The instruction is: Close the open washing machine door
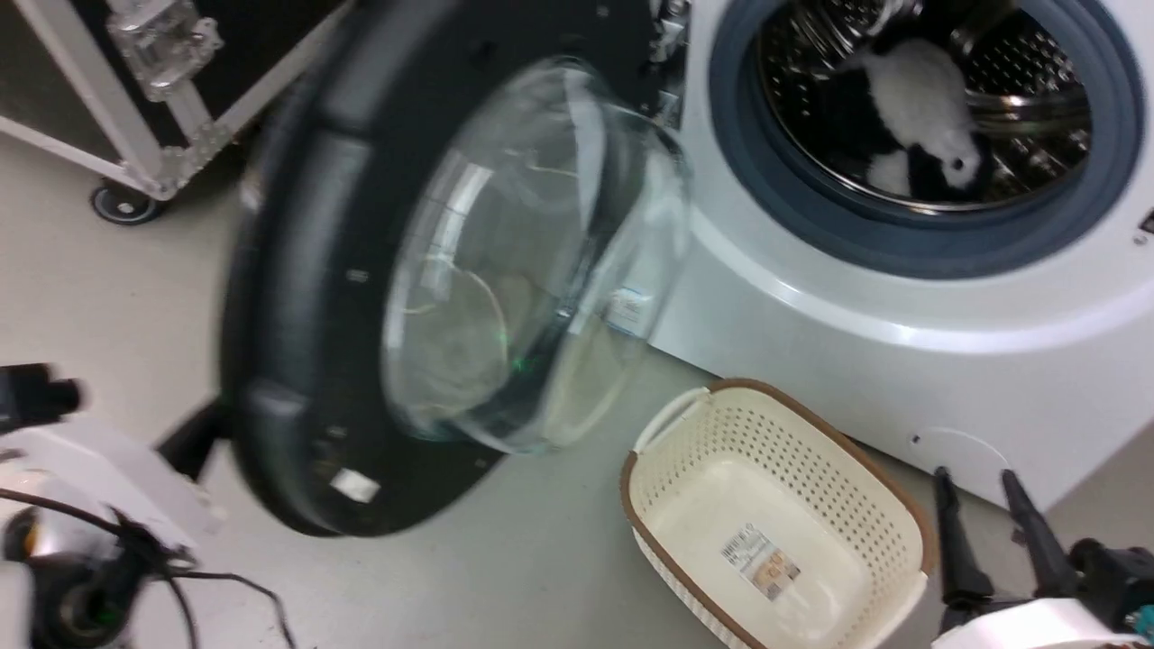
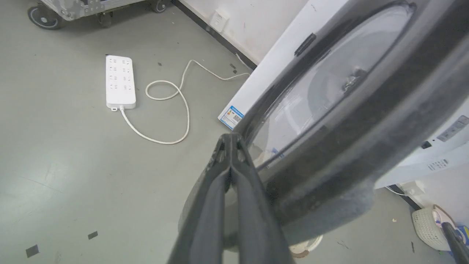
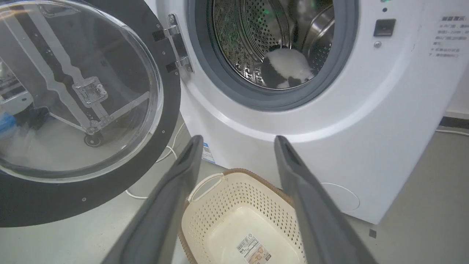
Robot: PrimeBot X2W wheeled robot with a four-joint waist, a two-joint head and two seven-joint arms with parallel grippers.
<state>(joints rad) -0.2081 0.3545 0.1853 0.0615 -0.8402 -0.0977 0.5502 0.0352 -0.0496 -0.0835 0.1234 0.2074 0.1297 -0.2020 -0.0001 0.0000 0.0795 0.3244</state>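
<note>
From my seat the washing machine (image 1: 902, 342) takes up the head view from 12 to 4 o'clock, a white box with its round opening uncovered and the steel drum (image 1: 1019, 54) showing inside the grey ring. The washing machine door (image 1: 297, 270) stands open, hinged on the 9 o'clock side of the opening. It is swung well out over the floor (image 1: 541, 559), so its black rim and domed glass fill the head view from 9 to 12 o'clock, blurred. A cream laundry basket (image 1: 902, 523) sits on the floor at 5 o'clock, just in front of the machine's lower panel, with nothing in it but a printed label on its bottom. My right tool (image 1: 975, 476) hangs at 4 o'clock with its fingers spread and nothing between them, pointing toward the machine over the basket. My left tool (image 2: 230, 141) has its fingers pressed together on nothing, lying along the outer face of the door's rim; I cannot tell whether they touch it. In the left wrist view a white power strip (image 2: 120, 81) lies on the floor at 10 o'clock, its cable looping toward the machine. A white-and-black soft item (image 1: 920, 99) rests in the drum. A small blue label sticker (image 2: 231, 116) sits at the machine's lower front corner.
</note>
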